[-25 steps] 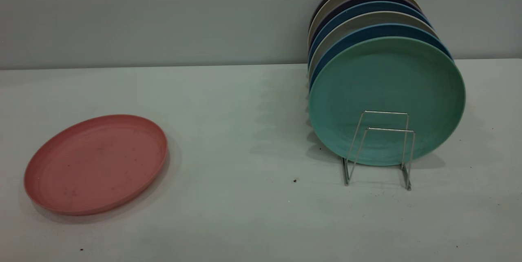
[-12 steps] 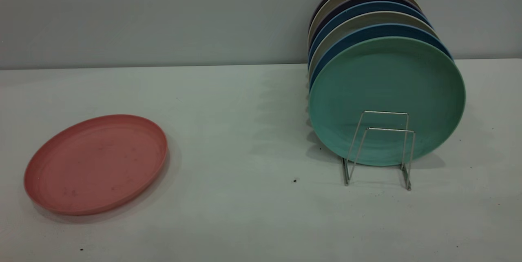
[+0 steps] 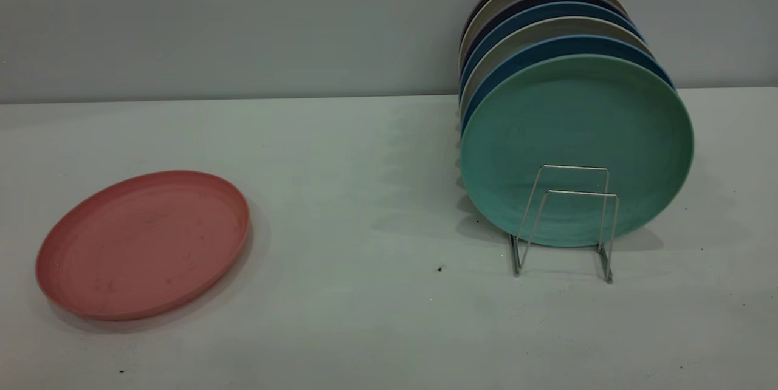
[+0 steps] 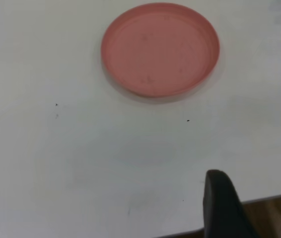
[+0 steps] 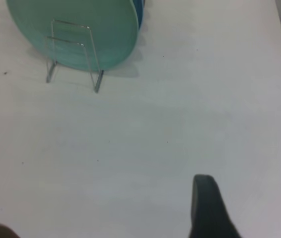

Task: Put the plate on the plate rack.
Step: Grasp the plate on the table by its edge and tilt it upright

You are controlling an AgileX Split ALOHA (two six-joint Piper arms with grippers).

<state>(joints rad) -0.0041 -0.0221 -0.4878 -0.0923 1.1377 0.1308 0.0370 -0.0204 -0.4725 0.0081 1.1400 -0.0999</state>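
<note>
The salmon-pink plate (image 3: 143,244) lies flat on the white table at the left, and shows in the left wrist view (image 4: 160,48). The silver wire plate rack (image 3: 566,220) stands at the right, with its two front loops bare; it also shows in the right wrist view (image 5: 73,54). My left gripper (image 4: 256,179) is open and empty, over the table's near edge, well short of the pink plate. My right gripper (image 5: 252,194) is open and empty, above bare table, apart from the rack. Neither gripper shows in the exterior view.
A teal-green plate (image 3: 577,147) stands upright at the front of the rack, with several blue, beige and dark plates (image 3: 541,19) behind it. The wall runs along the table's far edge. Bare table (image 3: 364,226) lies between plate and rack.
</note>
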